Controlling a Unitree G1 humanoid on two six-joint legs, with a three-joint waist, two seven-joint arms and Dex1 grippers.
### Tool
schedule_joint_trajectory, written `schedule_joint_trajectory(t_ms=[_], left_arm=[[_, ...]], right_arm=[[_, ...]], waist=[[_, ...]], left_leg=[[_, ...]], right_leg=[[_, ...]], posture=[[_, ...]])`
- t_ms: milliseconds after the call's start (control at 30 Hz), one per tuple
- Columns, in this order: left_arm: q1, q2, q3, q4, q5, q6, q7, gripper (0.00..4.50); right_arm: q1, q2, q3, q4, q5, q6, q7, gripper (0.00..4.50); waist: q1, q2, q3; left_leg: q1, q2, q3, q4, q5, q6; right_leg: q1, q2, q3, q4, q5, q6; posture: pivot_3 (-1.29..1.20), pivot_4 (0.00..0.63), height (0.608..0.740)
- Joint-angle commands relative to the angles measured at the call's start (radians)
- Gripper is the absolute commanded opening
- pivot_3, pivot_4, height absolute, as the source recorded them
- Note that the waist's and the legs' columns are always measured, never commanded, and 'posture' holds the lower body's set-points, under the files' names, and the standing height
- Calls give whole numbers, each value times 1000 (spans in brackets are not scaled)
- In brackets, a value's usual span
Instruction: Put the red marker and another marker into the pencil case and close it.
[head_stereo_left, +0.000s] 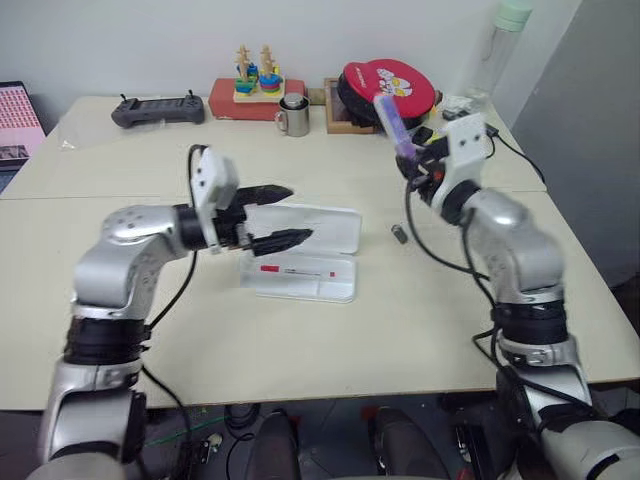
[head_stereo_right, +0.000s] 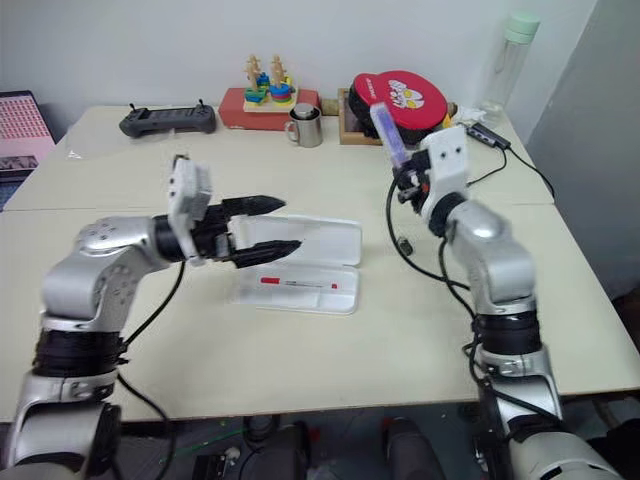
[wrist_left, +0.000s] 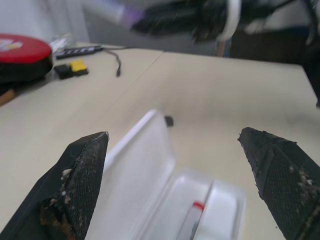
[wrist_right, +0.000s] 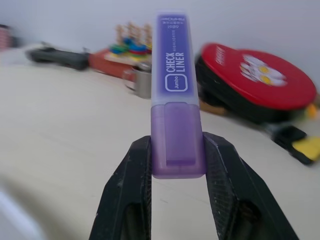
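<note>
The left end effector (head_stereo_left: 283, 215) hovers open above the pencil case (head_stereo_left: 305, 252), which lies open on the table (head_stereo_left: 330, 340) with the red marker (head_stereo_left: 295, 270) inside. The right end effector (head_stereo_left: 410, 160) grips the purple marker (wrist_right: 175, 95) aloft; the right wrist view reveals its "CHECK LINER" print.

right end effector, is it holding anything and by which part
Yes: the right end effector is shut on the purple marker, pinching its capped lower end, the rest standing up above the fingers. The left end effector is open and empty.
</note>
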Motion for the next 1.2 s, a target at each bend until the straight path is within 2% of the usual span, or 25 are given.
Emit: schedule_joint_trajectory(t_ms=[33, 67, 133, 300, 500, 900, 1200], left_arm=[[59, 89, 44, 2, 18, -43, -56, 4500], [84, 113, 38, 13, 38, -64, -64, 4500], [153, 156, 56, 37, 52, -89, -87, 4500], [302, 191, 124, -18, 5, -48, -91, 4500], [457, 207, 223, -117, -39, 21, -65, 4500], [549, 196, 302, -242, -81, 83, 0, 4500], [540, 192, 287, -262, -86, 93, 30, 4500]], right_arm=[[17, -48, 65, -128, 100, 31, 170, 1074], [15, -55, 71, -135, 127, 74, 186, 1074], [0, -70, 161, -152, 132, 114, 240, 1074], [-28, -56, 420, -73, 34, 106, 315, 1074], [-50, 26, 541, 91, -51, 19, 345, 1074], [-106, 117, 556, 324, -147, -114, 412, 1074], [-121, 102, 533, 359, -175, -138, 461, 1074]], waist=[[-5, 0, 0], [-5, 0, 0], [-5, 0, 0], [-7, 0, 0], [-1, -2, -1], [1, -1, 0], [2, -1, 0]], left_leg=[[0, 0, 0, -1, 0, 0], [0, 0, 0, -1, 0, 0], [0, 0, 0, -1, 0, 0], [1, 1, 1, -1, 0, 0], [0, 2, 1, -1, 0, 0], [1, 3, 1, -1, 0, 0], [1, 3, 1, -2, 0, -1]], right_leg=[[0, 0, 0, 0, 0, 0], [0, 0, 0, 0, 0, -1], [0, 0, 0, 0, -1, 0], [-1, 0, 0, 0, -4, 0], [-2, 0, -1, 0, -4, 1], [-2, 0, -2, 0, -4, 0], [-2, 1, -2, 0, -4, 1]], posture=[[0, 150, 740], [0, 150, 740], [0, 150, 740], [0, 150, 740], [0, 150, 740], [0, 150, 740], [0, 150, 740]])
